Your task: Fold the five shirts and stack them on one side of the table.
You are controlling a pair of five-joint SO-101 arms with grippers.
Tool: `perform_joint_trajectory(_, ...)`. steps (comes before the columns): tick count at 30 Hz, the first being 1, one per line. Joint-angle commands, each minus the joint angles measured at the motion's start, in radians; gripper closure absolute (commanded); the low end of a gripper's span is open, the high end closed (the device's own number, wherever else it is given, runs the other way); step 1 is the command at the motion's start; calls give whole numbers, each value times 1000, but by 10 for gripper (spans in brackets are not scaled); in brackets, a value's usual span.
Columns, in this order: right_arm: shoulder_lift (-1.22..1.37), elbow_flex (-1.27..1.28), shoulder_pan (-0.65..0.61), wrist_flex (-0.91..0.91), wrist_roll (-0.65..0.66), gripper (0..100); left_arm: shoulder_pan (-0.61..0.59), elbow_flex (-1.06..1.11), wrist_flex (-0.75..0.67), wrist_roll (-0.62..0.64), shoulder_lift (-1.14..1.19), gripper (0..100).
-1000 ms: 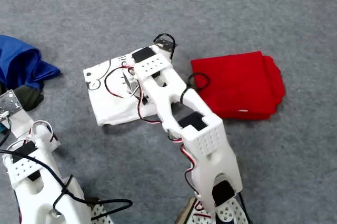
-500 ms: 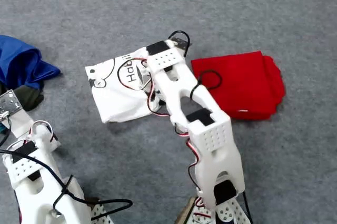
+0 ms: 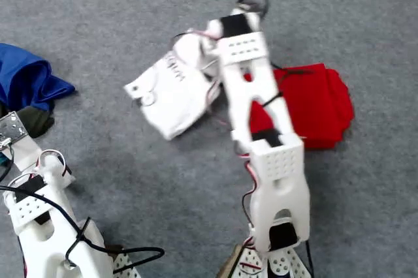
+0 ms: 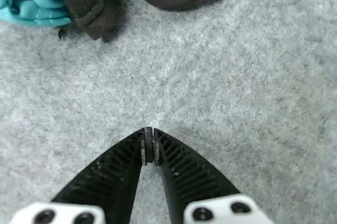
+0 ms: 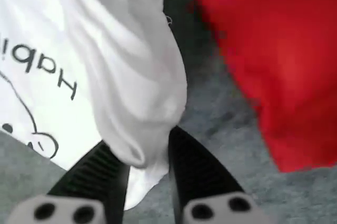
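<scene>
The right gripper (image 5: 149, 153) pinches a bunched edge of the white shirt (image 3: 171, 95) at upper centre, just beside the folded red shirt (image 3: 317, 105) (probably the stack's base); the left gripper (image 4: 148, 148) rests closed and empty, out of the way.

White shirt (image 3: 171, 92): folded, black drawing and letters on it — tilted, one end bunched and raised, middle of the high view.
Red shirt (image 3: 313, 105): folded flat, right of the middle.
Blue shirt (image 3: 26, 82): crumpled heap, left edge.
Dark shirt (image 3: 36, 121): crumpled — just below the blue one.
</scene>
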Motion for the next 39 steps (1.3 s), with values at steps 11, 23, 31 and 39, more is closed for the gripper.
perform_joint_trajectory(11, -453, 348, 392, 23, 166, 997, 12, 34, -80, 14, -19, 977)
perform_joint_trajectory(23, -470, 522, 631, -49, 295, 995, 12, 34, -78, 14, -19, 977)
perform_joint_trajectory(31, -447, 516, 639, -44, 310, 913, 12, 31, -77, 15, -19, 976)
perform_joint_trajectory(39, -461, 460, 631, 3, 322, 526, 12, 28, -75, 15, -19, 976)
